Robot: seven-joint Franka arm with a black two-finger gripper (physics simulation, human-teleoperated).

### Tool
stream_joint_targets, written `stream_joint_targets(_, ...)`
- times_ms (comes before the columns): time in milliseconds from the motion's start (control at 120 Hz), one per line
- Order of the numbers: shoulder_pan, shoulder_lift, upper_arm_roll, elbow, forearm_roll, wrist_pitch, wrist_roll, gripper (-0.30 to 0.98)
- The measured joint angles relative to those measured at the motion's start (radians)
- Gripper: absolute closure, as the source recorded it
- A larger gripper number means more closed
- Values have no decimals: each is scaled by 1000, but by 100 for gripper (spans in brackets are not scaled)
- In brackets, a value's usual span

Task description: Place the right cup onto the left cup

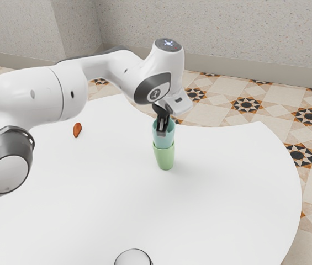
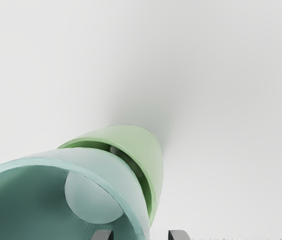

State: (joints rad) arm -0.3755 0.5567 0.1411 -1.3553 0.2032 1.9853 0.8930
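Roughly upright — teal cup (image 1: 167, 139), mouth up.

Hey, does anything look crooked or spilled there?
Slightly odd: a dark gap shows between the teal cup and the green cup under it, so the nesting may be off-centre. I see no spill or damage.

Tapered cups: two (teal cup (image 1: 165, 140), green cup (image 1: 165, 159)); oblong reddish-brown object (image 1: 77, 130): one; round dark-rimmed object (image 1: 133, 258): one; white table (image 1: 227, 187): one.

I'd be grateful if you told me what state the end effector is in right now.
End effector: open, its fingers apart on either side of the smooth, round teal cup's wall.
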Motion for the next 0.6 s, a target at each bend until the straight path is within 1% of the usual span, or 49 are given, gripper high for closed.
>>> stream_joint_targets(108, -1, -10, 1, 3, -2, -12, 8, 36)
stream_joint_targets(233, 1, -43, 2, -7, -13, -29, 16, 20)
stream_joint_targets(358, 22, -124, 2, -47, -64, -72, 21, 11)
stream_joint_targets(483, 58, -300, 3, -169, -93, -147, 23, 6)
stream_joint_targets(600, 96, -413, 4, -222, -103, -215, 23, 4)
